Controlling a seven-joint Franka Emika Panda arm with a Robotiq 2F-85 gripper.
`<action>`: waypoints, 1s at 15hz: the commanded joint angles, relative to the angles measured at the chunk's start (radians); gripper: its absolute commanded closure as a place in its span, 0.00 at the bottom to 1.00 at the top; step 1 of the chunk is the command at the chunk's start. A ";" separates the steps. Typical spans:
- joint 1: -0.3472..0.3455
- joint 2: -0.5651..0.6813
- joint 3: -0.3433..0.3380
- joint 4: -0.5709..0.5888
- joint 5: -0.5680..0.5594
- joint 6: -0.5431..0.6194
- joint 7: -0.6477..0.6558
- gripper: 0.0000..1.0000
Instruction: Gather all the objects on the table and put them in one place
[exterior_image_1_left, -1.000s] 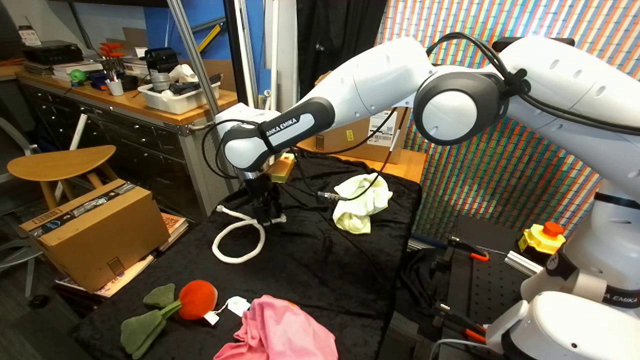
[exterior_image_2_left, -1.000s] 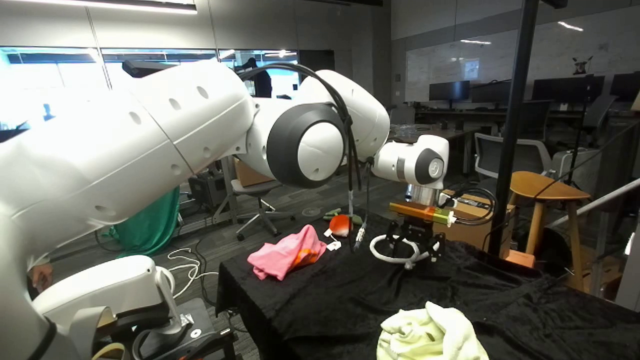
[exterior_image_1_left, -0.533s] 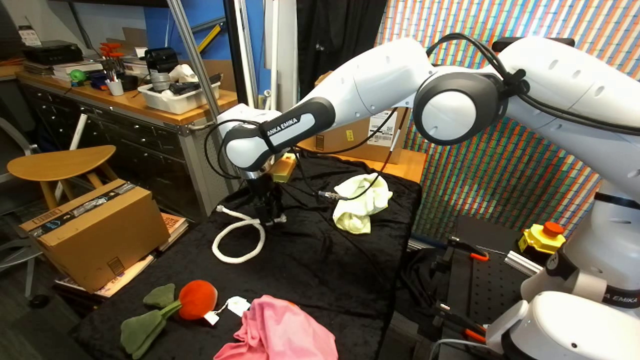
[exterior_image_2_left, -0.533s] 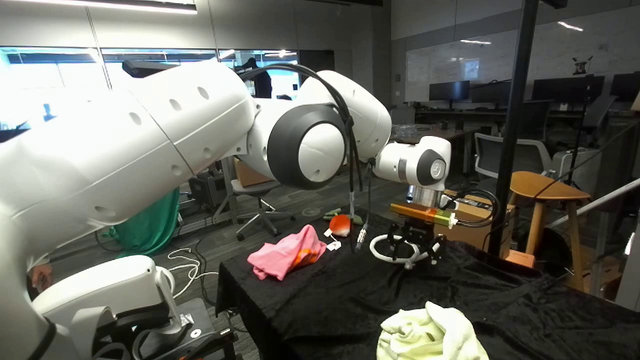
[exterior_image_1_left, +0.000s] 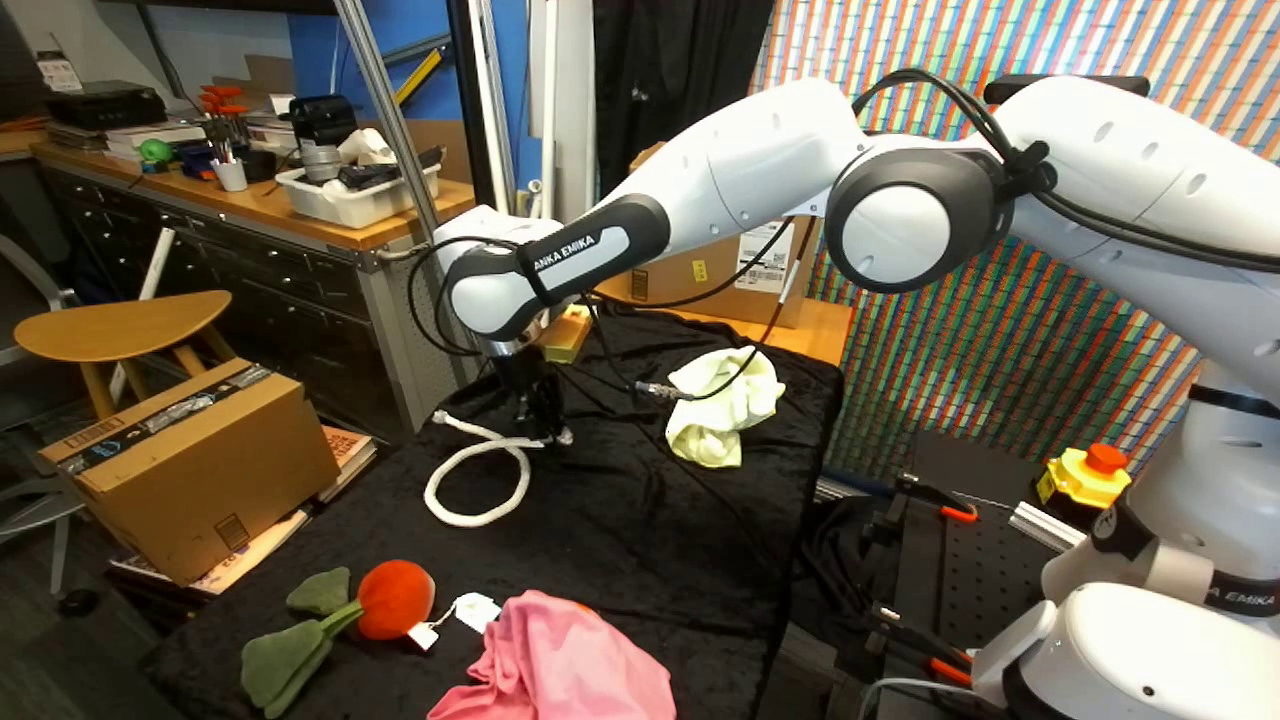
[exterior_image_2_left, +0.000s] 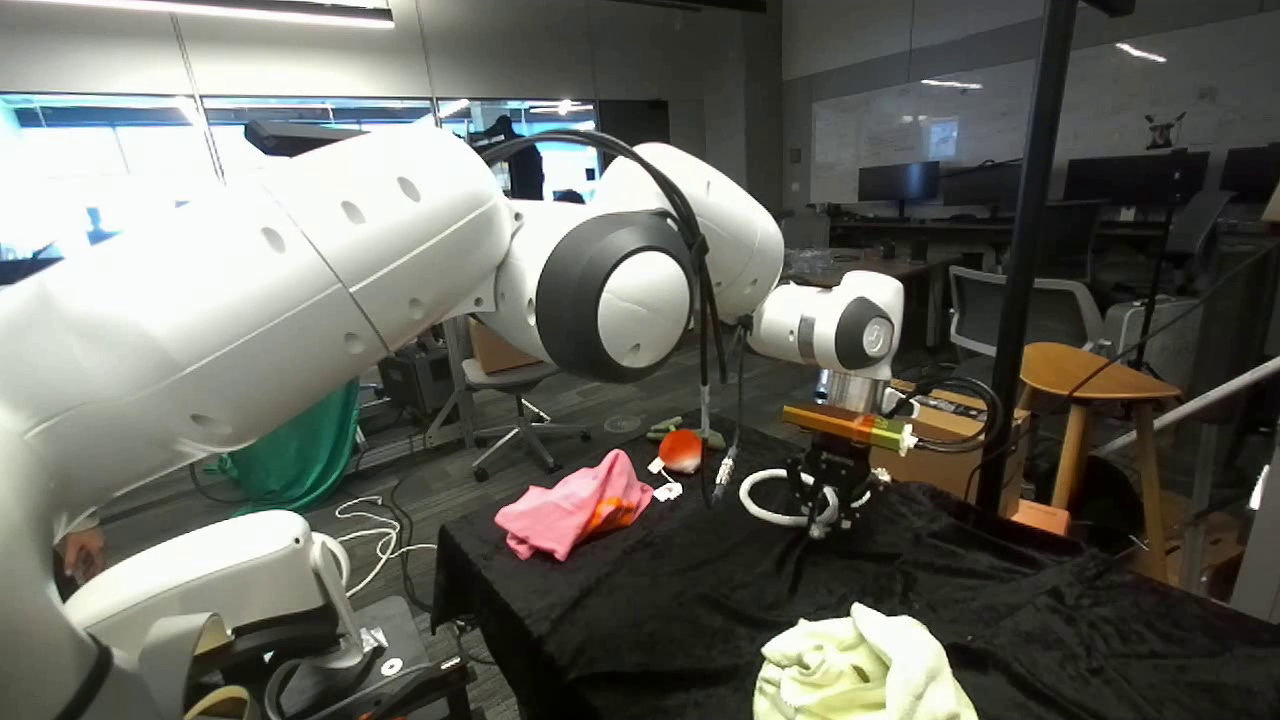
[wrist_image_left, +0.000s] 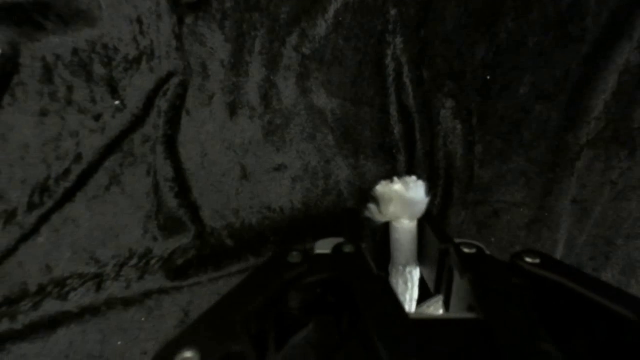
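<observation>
The gripper (wrist_image_left: 404, 261) points down at the black-draped table (exterior_image_1_left: 640, 545). In the wrist view, its fingers (wrist_image_left: 441, 261) stand close together and are closing on the white rope (exterior_image_1_left: 475, 519) just behind 1 tufted end. The rest of the rope lies on the table, curved into 1 loop. In both exterior views, 3 further objects lie on the table, apart from the gripper: the crumpled pale green cloth (exterior_image_1_left: 745, 407), the red plush vegetable (exterior_image_1_left: 396, 600) with green leaves (exterior_image_1_left: 288, 658), and the pink cloth (exterior_image_1_left: 570, 660). The plush vegetable's white tags (exterior_image_1_left: 476, 611) lie just beside the pink cloth
</observation>
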 joint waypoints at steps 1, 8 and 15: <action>-0.003 0.005 0.005 0.048 0.007 -0.029 -0.007 0.90; -0.018 -0.021 0.006 0.042 0.018 0.013 0.014 0.91; -0.090 -0.174 0.011 -0.118 0.027 0.220 0.078 0.91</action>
